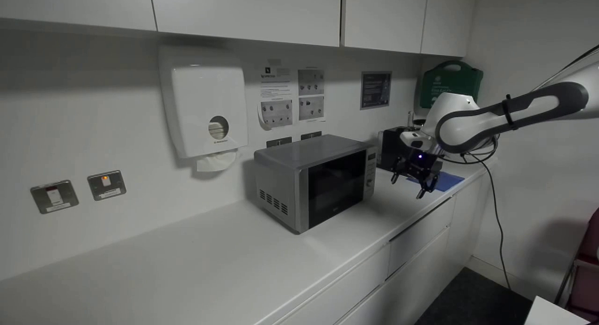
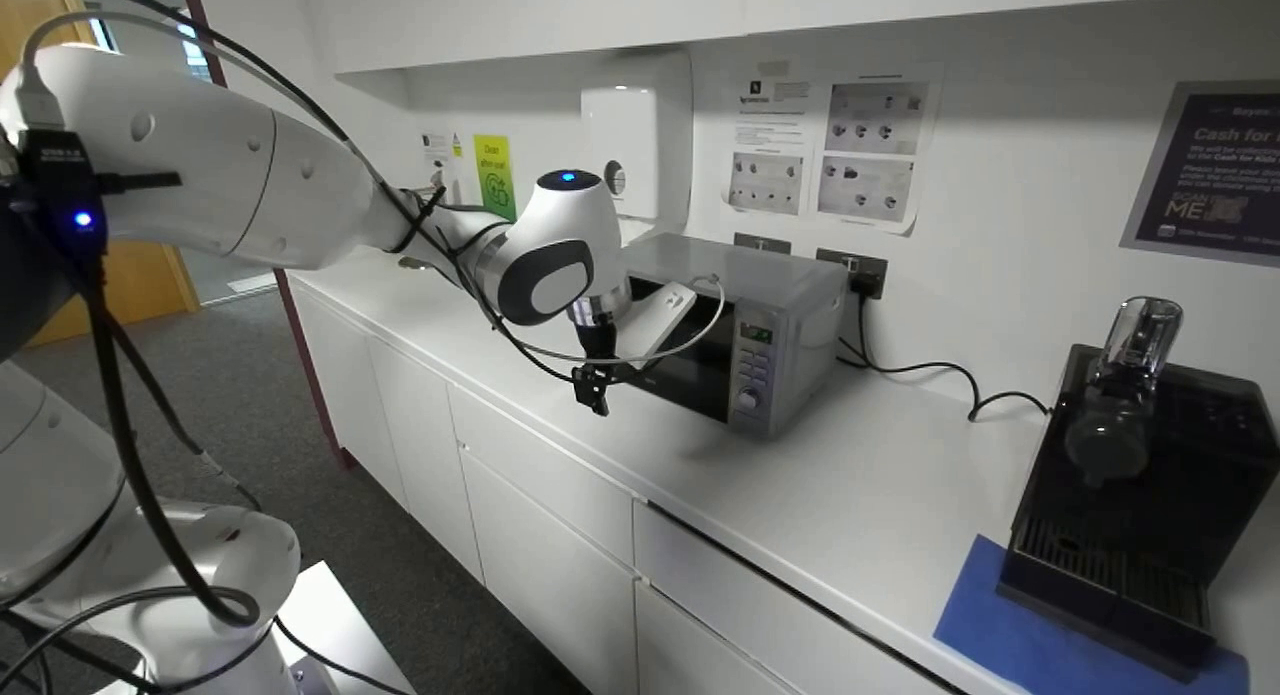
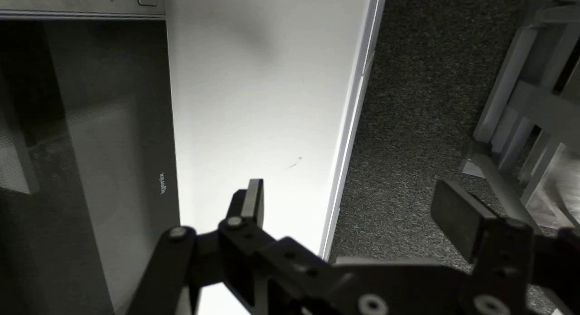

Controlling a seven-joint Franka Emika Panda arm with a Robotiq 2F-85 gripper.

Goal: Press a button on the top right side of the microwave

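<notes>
The silver-grey microwave (image 1: 281, 184) stands against the wall on the white counter. It also shows in an exterior view (image 2: 770, 265), partly behind my arm. Its control panel (image 2: 755, 360) is at the right end of the front, with a small display on top, several buttons below it and a round knob. In the wrist view the dark door (image 3: 127, 170) fills the left, and only the panel's lower edge (image 3: 81, 0) shows at the top left. My gripper (image 1: 407, 186) is open and empty, in front of the microwave, above the counter and apart from it. Its fingers (image 3: 348, 188) are wide apart.
A black coffee machine (image 2: 1130, 515) stands on a blue cloth (image 2: 975, 595) right of the microwave. A white towel dispenser (image 1: 210, 105) hangs on the wall. Wall cupboards (image 1: 248, 16) overhang the counter (image 1: 210, 269). A loose cable (image 2: 715, 315) loops from my wrist.
</notes>
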